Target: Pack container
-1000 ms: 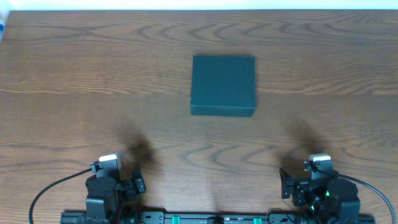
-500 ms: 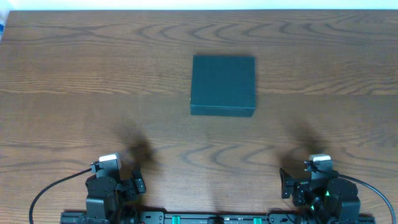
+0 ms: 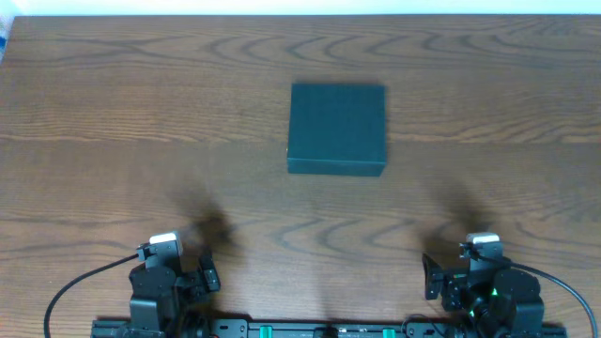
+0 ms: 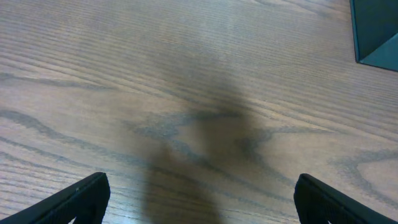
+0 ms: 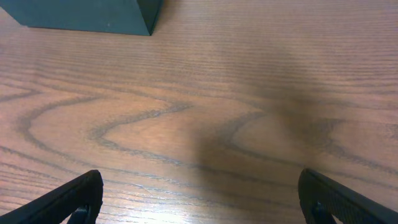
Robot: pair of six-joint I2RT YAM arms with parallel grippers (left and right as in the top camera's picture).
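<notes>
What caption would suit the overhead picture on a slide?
Dark teal container shut on a wooden table, left gripper and right gripper open, well short of it.

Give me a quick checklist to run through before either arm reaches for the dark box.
1. Container sits flat on the table: ok.
2. Lid open for packing: not ok, it looks shut from overhead.
3. Hinge side of the lid known: cannot tell.
4. Left gripper open and empty: ok, fingers wide apart over bare wood.
5. Right gripper open and empty: ok, likewise.
6. Items to pack located: not ok, none shows in any view.
</notes>
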